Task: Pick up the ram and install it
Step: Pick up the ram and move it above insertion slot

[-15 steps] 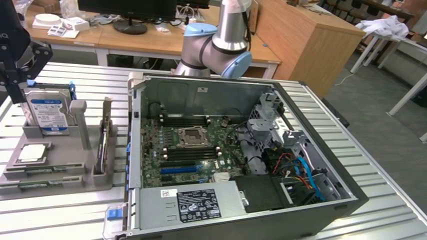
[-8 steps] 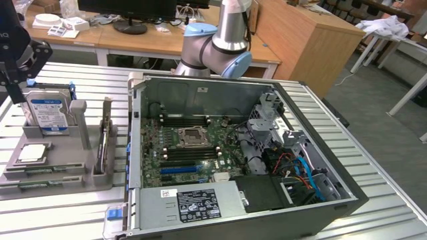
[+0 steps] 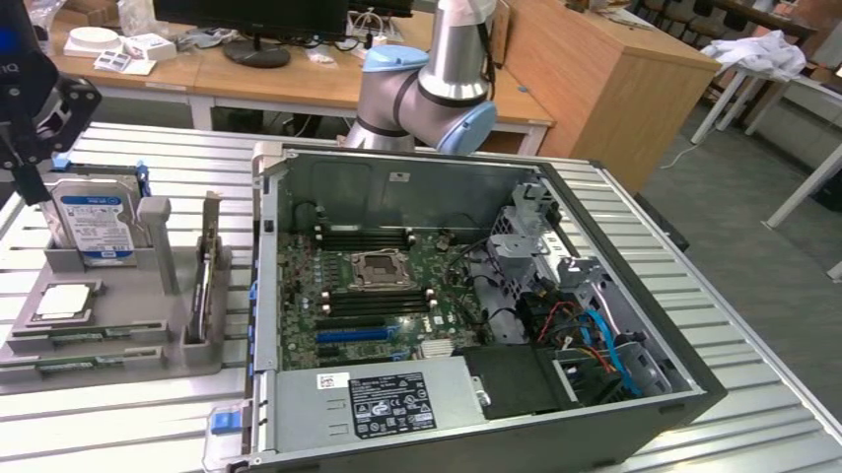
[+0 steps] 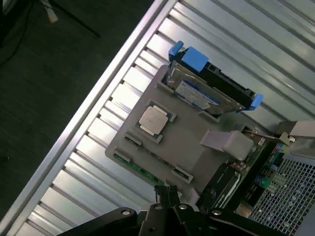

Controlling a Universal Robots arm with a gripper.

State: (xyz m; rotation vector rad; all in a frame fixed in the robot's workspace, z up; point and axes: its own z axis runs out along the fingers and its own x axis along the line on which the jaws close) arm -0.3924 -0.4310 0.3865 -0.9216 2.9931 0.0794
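Observation:
The ram point(image 3: 82, 339) is a slim green stick lying flat in a slot of the grey holder tray point(image 3: 132, 325) at the exterior view's left. A second green stick point(image 3: 73, 365) lies just in front of it. In the wrist view the ram point(image 4: 141, 170) runs along the tray's near edge. My gripper point(image 3: 27, 177) hangs above the tray's near part, in front of the hard drive, well above the ram. Its black fingers point(image 4: 168, 195) are shut together with nothing between them. The open computer case point(image 3: 270, 296) shows the motherboard with dark memory slots point(image 3: 375, 237) beside the CPU socket point(image 3: 377, 266).
The tray also holds a silver hard drive point(image 3: 93, 225) with a blue-white label, a loose CPU point(image 3: 63, 301) and an upright dark expansion card point(image 3: 204, 286). The ribbed metal table's edge point(image 4: 98, 105) drops to the floor beside the tray. Desks stand behind.

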